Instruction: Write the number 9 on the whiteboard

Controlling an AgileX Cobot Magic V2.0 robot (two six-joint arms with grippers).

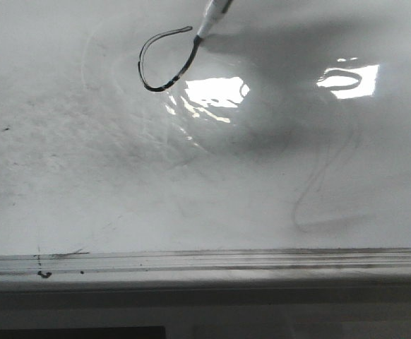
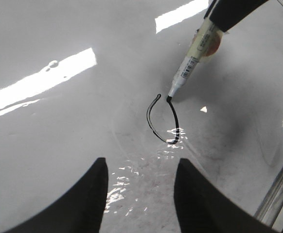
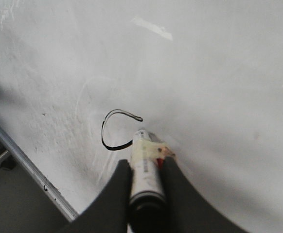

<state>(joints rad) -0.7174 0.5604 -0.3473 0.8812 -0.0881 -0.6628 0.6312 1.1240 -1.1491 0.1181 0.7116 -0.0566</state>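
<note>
Right gripper (image 3: 145,191) is clamped on the marker (image 2: 190,58), whose tip touches the whiteboard (image 1: 85,183) at the upper right end of the number 9 (image 1: 164,62), only an open loop so far. Left gripper (image 2: 140,194) hovers nearby, fingers apart, holding nothing

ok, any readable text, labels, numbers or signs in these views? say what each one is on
Marker label: printed lines and a barcode-like patch, too small and blurred to read.
Whiteboard: no printed text. The only fresh mark is an open black loop, the unfinished number 9, not yet readable as a digit.
Faint grey erased strokes: not legible.
Nothing else carries text.
</note>
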